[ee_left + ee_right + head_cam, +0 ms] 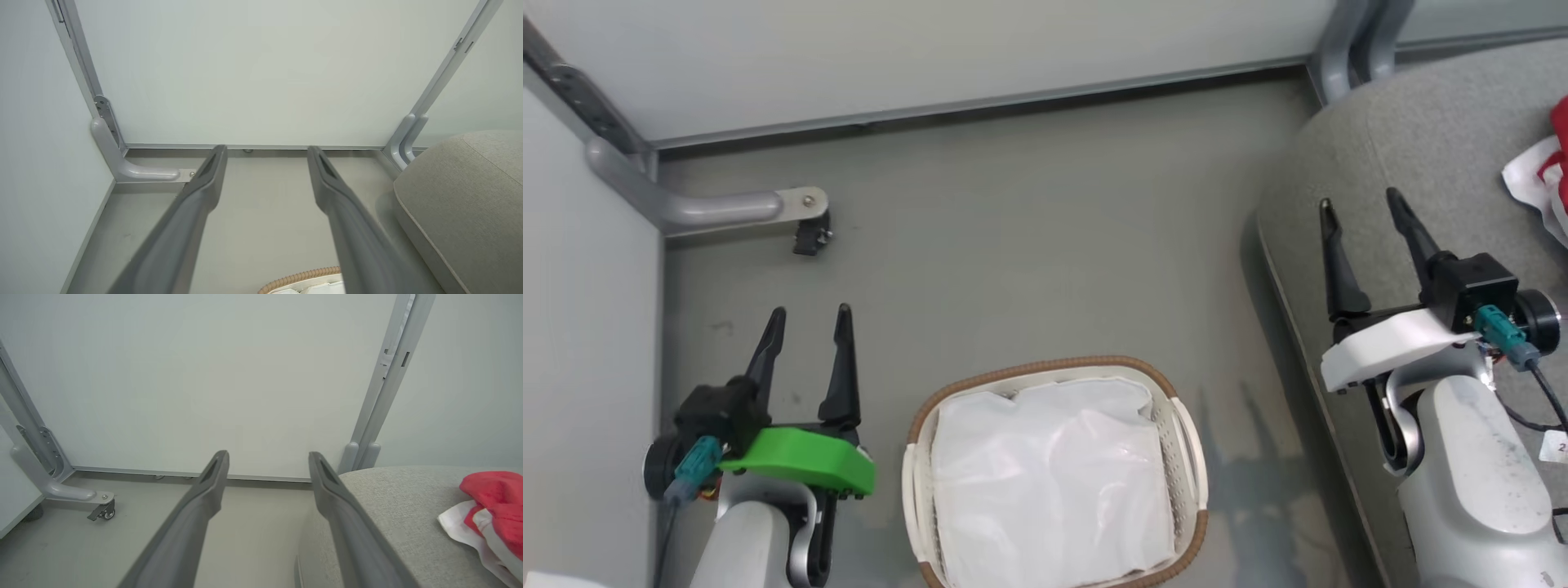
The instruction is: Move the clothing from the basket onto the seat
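The red clothing (494, 494) lies on the grey seat (1421, 122), the basket (1054, 366) holds a white liner (1045, 482) with no red in sight, and the left jaws and right jaws stand wide and empty, so a dip into it risks snagging the liner instead.

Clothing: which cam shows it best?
Right wrist view: the clothing lies bunched on the seat, red and white both visible, cut only at the right edge. Head view catches just a sliver at its right edge.
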Tool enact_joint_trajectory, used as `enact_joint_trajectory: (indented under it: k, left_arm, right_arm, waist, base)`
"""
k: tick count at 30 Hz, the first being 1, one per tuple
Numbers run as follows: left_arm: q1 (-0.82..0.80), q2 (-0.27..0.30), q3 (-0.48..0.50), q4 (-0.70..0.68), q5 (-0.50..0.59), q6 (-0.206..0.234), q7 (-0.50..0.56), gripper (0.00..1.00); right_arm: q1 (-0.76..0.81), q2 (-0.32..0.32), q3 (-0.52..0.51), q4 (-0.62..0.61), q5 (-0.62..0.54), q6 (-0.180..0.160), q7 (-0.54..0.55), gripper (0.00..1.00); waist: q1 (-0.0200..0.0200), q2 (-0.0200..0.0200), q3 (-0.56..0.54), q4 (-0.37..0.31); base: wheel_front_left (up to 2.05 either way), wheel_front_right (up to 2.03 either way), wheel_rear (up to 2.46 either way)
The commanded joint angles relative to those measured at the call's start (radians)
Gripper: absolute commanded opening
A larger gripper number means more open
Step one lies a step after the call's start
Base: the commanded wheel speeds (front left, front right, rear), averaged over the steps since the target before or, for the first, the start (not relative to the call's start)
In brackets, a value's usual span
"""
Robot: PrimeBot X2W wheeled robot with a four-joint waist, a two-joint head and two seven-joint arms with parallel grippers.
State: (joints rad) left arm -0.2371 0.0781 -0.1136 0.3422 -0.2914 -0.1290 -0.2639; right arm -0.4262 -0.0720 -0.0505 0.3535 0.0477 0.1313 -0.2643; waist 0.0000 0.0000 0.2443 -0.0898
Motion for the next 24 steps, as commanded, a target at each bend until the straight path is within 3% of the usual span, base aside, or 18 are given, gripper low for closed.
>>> enact_joint_trajectory:
  k: [1, 9, 24]
  left_arm:
    - [0.025, -0.005, 0.024, 0.002, 0.014, -0.003, -0.001, 1.0]
    - [0.09, -0.021, 0.097, 0.008, 0.043, -0.003, -0.001, 1.0]
    - [0.207, -0.025, 0.125, 0.013, 0.041, -0.003, -0.001, 1.0]
  right_arm:
    - [0.018, 0.003, 0.007, 0.003, 0.011, -0.001, 0.0, 1.0]
    - [0.097, 0.014, 0.033, 0.016, 0.029, -0.001, 0.0, 1.0]
    - [0.241, 0.019, 0.054, 0.043, 0.063, -0.001, 0.0, 1.0]
  waist:
    - [0.0, 0.0, -0.057, 0.055]
    - [0.0, 0.0, -0.11, 0.087]
    - [0.0, 0.0, -0.207, 0.09]
  base:
    - [0.0, 0.0, 0.0]
    - [0.0, 0.0, 0.0]
    - [0.0, 0.0, 0.0]
